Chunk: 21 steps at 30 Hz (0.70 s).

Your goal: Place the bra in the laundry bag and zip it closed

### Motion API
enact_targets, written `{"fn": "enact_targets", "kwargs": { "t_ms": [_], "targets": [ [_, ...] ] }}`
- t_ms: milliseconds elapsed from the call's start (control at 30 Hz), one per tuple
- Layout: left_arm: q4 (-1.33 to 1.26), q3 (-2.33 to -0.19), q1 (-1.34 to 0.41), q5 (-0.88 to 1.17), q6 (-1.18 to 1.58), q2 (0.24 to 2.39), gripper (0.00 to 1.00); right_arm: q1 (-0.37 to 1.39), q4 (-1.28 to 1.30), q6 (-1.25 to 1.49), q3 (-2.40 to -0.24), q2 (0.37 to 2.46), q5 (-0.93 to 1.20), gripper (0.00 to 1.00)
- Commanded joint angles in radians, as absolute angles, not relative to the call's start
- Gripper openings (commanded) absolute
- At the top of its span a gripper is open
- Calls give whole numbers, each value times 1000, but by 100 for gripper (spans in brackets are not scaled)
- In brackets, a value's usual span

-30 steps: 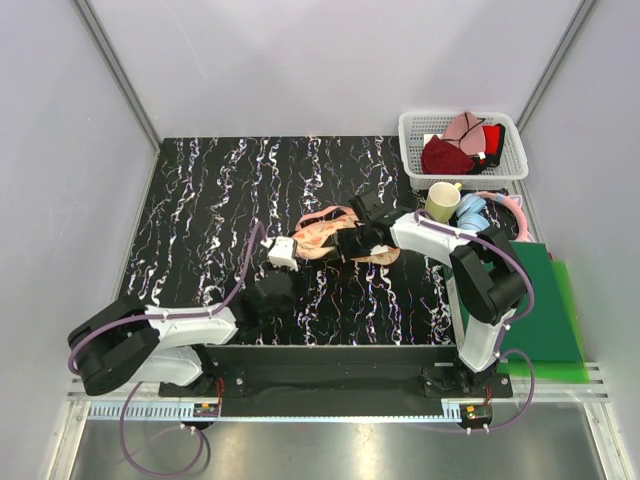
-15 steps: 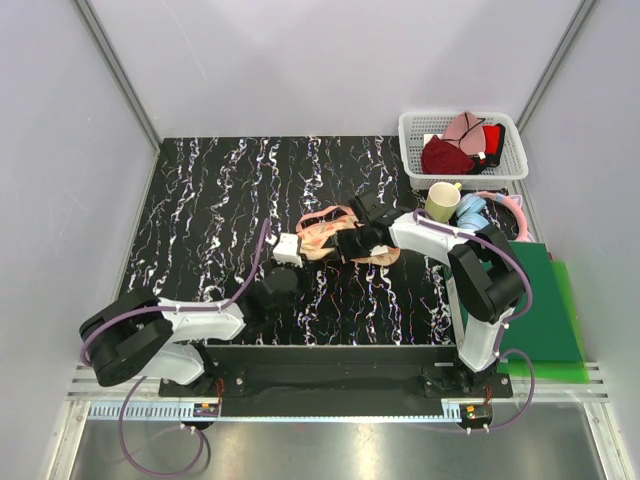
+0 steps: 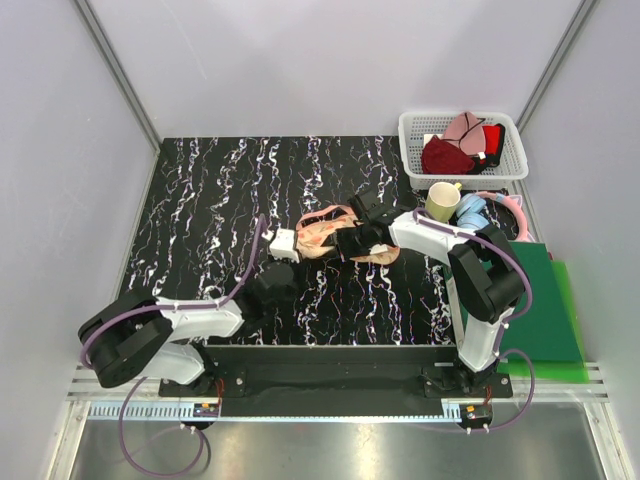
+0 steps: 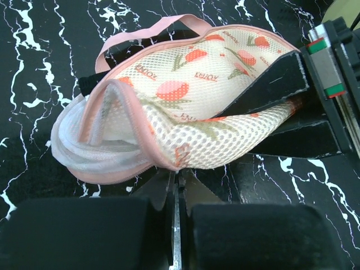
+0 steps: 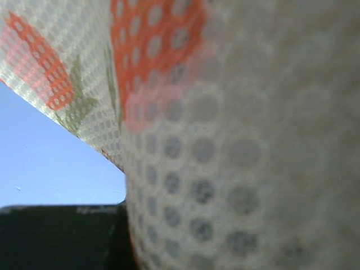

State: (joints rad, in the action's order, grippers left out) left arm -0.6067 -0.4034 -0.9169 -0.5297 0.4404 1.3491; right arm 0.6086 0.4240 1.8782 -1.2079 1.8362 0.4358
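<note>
Near the middle of the bench point(image 3: 200, 200), somewhat toward its right edge, the laundry bag point(image 3: 335, 232) lay on its side with its peach speckled mesh uppermost and its pink loop toward the far edge. Its left end gaped, and the bra point(image 4: 84, 149) showed there as a white padded cup tucked inside the pink zip edge. The right claw point(image 3: 352, 240) was clamped on the bag's right end, one black finger point(image 4: 270, 84) lying over the mesh and the other beneath it; the right wrist view was filled with mesh pressed close. The left claw point(image 4: 177, 188) sat at the bag's left end with its fingers fully together, tips just under the zip edge; whether they pinched anything could not be made out. At the far right corner stood a white basket point(image 3: 510, 160) holding a dark red bra point(image 3: 445, 157).
</note>
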Motion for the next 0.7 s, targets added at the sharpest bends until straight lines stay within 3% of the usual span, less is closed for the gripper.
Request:
{"fn": "enact_targets", "kwargs": {
  "t_ms": [0, 200, 433, 667],
  "targets": [
    [-625, -358, -862, -470, 462, 1281, 0, 604, 457, 1833, -1247, 1836, 405, 0],
    [-487, -307, -859, -231, 511, 1252, 0, 580, 488, 1677, -1255, 1858, 309, 0],
    [-267, -333, -861, -89, 571, 1265, 0, 565, 499, 1409, -1246, 1896, 230, 0],
    [-253, -371, -861, 69, 604, 1357, 0, 543, 502, 1076, -1236, 1933, 181, 0]
  ]
}}
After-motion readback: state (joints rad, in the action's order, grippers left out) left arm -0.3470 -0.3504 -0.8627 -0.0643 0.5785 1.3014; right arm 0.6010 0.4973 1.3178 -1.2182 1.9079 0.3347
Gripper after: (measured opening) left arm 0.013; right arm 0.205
